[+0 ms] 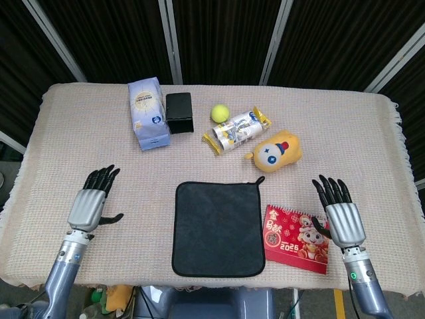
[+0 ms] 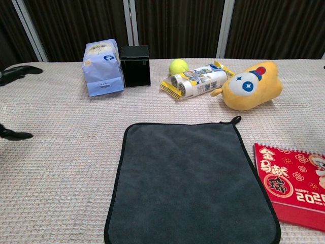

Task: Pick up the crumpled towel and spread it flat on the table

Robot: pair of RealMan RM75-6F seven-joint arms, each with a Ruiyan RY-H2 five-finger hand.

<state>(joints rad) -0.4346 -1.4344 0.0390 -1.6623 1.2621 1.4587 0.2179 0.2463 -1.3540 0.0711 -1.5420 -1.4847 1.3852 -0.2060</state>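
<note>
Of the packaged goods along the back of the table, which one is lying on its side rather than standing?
The yellow-edged snack pack, lying on its side beside the tennis ball; the blue-white bag and black box stand upright.

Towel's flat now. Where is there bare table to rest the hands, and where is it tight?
Bare cloth lies left of the dark towel, around the open left hand, and right of the red calendar by the open right hand. The far middle is crowded: blue bag, black box, tennis ball, snack packs, yellow plush.
</note>
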